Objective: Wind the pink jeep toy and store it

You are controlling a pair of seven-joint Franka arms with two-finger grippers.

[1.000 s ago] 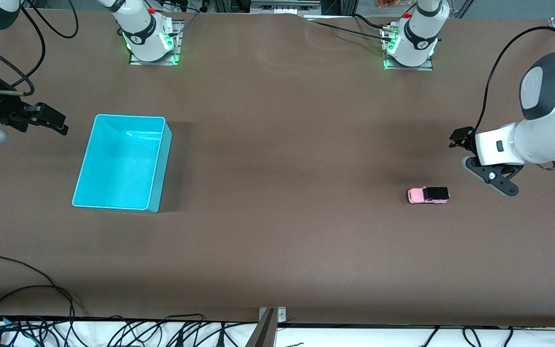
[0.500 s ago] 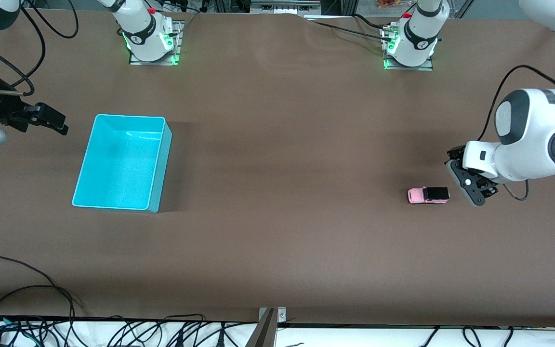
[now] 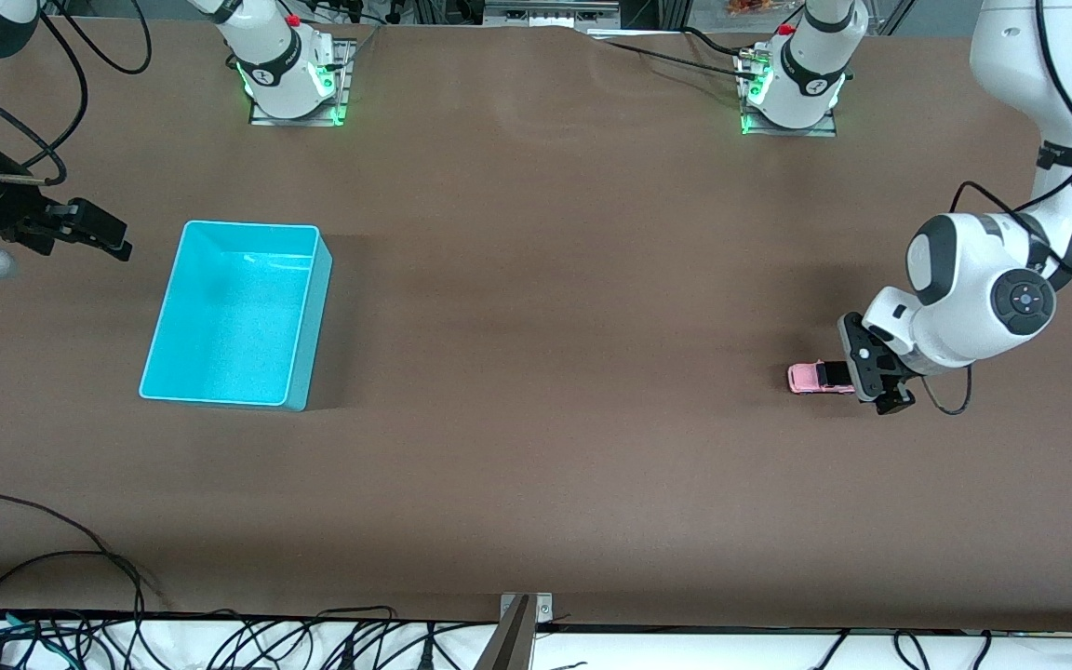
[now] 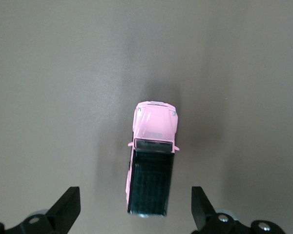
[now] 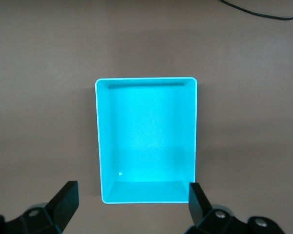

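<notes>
Left claw (image 3: 874,372) has swung in over the pink jeep toy's (image 3: 817,377) black-roofed end, fingers apart; jeep unmoved on the bench (image 3: 545,279). Right claw (image 3: 94,231) waits beside turquoise bin (image 3: 236,314), fingers apart.

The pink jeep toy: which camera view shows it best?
The left wrist view: the pink jeep toy is seen whole from above, between open fingers. In the front view it is tiny, partly covered by the left gripper. The right wrist view lacks it.
</notes>
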